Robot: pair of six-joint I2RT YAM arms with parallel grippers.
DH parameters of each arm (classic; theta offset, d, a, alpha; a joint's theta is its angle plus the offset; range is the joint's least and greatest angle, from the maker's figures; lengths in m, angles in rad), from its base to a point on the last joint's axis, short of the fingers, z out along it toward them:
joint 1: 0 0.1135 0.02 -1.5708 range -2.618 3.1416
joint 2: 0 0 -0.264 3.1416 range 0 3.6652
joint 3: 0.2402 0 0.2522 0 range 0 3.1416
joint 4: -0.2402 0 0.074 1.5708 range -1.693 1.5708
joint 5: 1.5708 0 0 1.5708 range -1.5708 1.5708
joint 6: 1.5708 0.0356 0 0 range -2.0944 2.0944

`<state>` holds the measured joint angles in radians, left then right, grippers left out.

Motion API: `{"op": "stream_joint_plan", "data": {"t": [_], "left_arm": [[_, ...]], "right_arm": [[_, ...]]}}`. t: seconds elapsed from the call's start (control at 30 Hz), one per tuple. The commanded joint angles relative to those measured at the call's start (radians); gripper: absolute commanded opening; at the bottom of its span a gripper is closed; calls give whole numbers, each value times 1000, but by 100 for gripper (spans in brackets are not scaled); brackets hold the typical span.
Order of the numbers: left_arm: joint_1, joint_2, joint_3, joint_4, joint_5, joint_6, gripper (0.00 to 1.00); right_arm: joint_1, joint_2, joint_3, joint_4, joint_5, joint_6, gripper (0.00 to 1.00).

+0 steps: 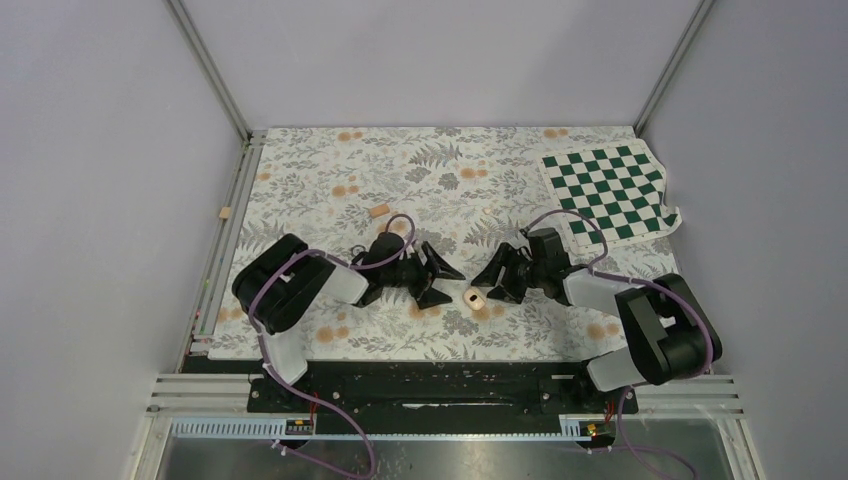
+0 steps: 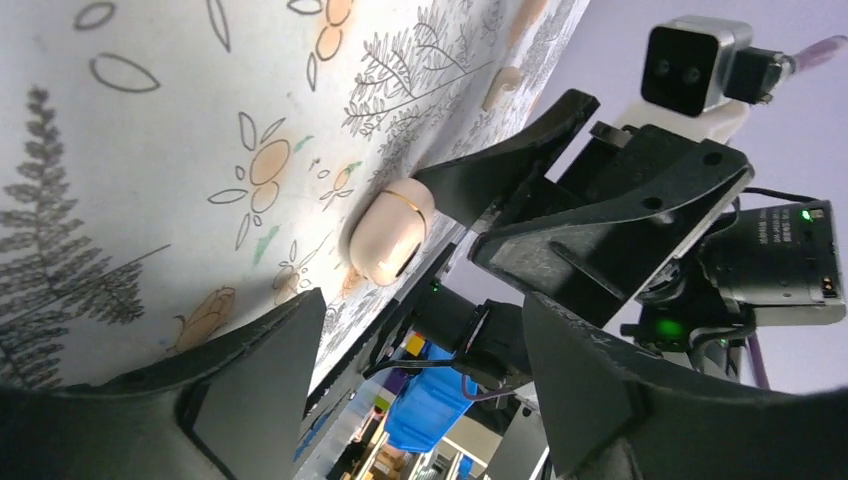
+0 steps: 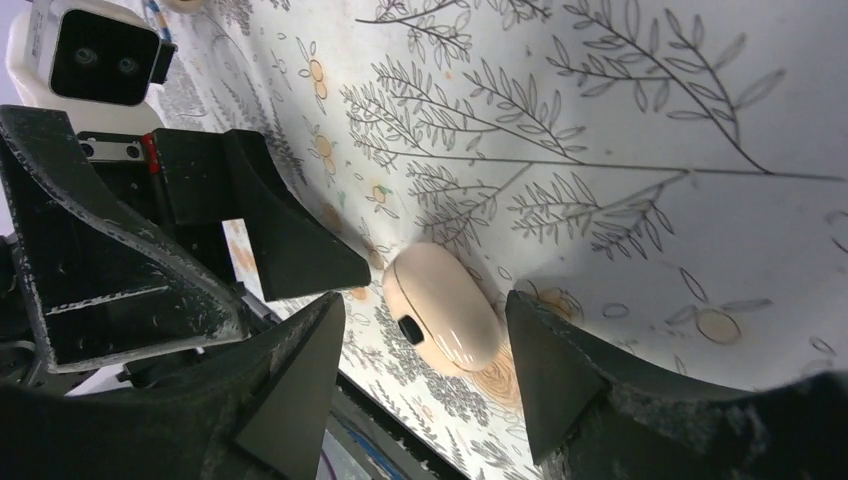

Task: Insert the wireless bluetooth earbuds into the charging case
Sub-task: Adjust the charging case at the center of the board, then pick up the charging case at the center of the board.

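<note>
Charging case (image 1: pixel 476 297), one only and seemingly with its lid down, lies on the floral mat (image 1: pixel 400 170) near its front edge, between the two grippers and touching neither. The left gripper (image 1: pixel 452 286) and right gripper (image 1: pixel 482 290) both stand spread wide, holding nothing, their tips facing each other across the case. Open mat stretches behind them; one checkered cloth (image 1: pixel 610 190) covers the far right corner.

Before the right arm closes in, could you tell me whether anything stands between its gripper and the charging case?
Nothing visible does. The charging case lies on the floral cloth just ahead of the open right gripper; the open left gripper faces it from the opposite side, not between.
</note>
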<state>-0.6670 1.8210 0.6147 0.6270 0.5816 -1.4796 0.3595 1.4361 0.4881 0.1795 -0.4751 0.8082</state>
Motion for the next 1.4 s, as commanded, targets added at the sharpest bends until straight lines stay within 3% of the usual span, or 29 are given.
{"op": "stream_joint_plan", "data": {"t": [0.0, 0.2, 0.33, 0.47, 0.57, 0.73, 0.9, 1.1, 1.37], "left_arm": [[38, -3, 14, 28, 81, -6, 78], [155, -127, -84, -99, 85, 88, 81], [136, -194, -103, -213, 54, 155, 77], [117, -217, -112, -214, 48, 148, 72], [113, -277, -164, -191, 64, 119, 68], [104, -417, -115, -550, -13, 332, 65], [82, -389, -14, -585, -52, 423, 53], [29, -262, 69, -536, -2, 448, 40], [-22, -140, 132, -471, 22, 436, 39]], "right_arm": [[-4, 71, -7, 81, -40, 28, 68], [-4, 109, -11, 125, -66, 42, 66], [-4, 95, -55, 176, -95, 68, 63], [-3, 76, -106, 237, -139, 105, 61], [-3, 51, -108, 190, -151, 92, 60], [-3, -9, -119, 155, -161, 69, 60], [-4, -25, -120, 111, -171, 39, 58], [-3, 17, -138, 170, -180, 60, 57], [-3, 106, -134, 278, -205, 103, 56]]}}
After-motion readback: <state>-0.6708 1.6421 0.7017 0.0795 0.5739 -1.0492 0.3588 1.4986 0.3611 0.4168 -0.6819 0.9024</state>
